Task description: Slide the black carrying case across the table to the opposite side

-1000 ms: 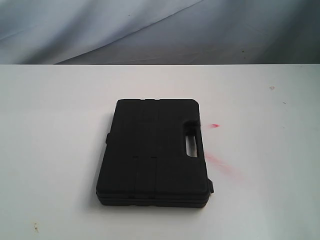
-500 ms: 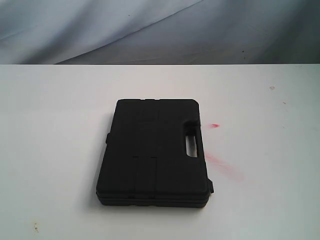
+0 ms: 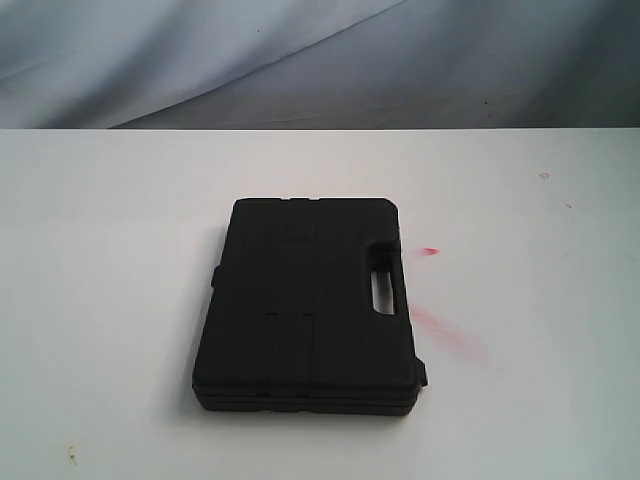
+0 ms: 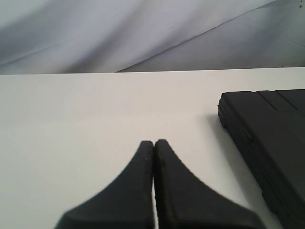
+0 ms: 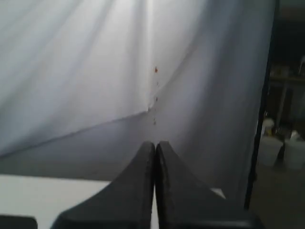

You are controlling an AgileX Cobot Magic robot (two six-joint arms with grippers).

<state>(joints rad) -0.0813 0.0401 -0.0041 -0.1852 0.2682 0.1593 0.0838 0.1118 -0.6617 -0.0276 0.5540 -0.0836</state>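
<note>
Your left end effector (image 4: 153,142) is pinched shut and empty, which suits pushing. The black carrying case (image 4: 269,138) lies flat on the surface (image 4: 71,119) beside it, untouched (the right end effector (image 5: 155,143) is closed and empty too).

A pale grey-white cloth backdrop (image 3: 300,60) spans the whole rear of the scene, crossed by long, soft diagonal folds. In the right wrist view, a few small reddish specks (image 5: 156,69) run down one crease of it. At the cloth's edge stands a dark upright post (image 5: 261,119). Beyond it is a dim space with blurred white containers (image 5: 269,143) set low.
</note>
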